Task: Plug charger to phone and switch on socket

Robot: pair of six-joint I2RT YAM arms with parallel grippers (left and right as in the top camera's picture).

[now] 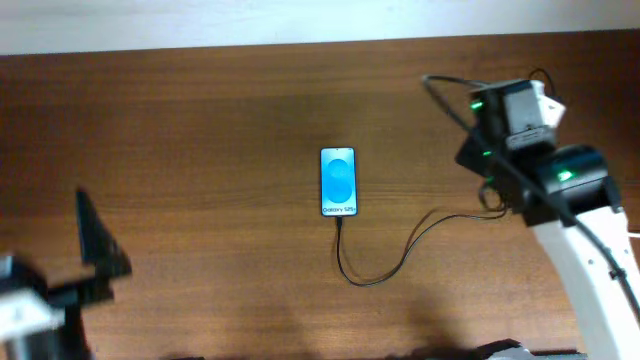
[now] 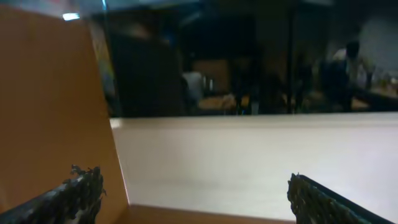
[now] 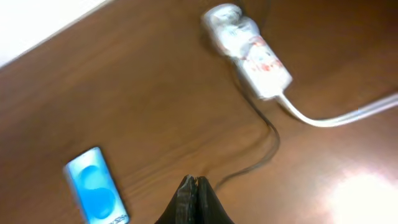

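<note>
The charger point(image 3: 274, 134) looks seated in the phone point(image 3: 96, 190), so only switching on is left — the right gripper point(image 3: 194, 183), pinched shut and empty, phone at its eight o'clock, should press squarely on the socket point(image 3: 255, 56) at one o'clock — left gripper point(image 2: 193, 183) hangs wide apart.

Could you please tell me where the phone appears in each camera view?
Overhead: the phone at the picture's centre, screen lit blue.
Left wrist: not in it.
Right wrist: at the lower left.
Shared landmark: the charger, a thin black cable to the phone's right in both.
</note>
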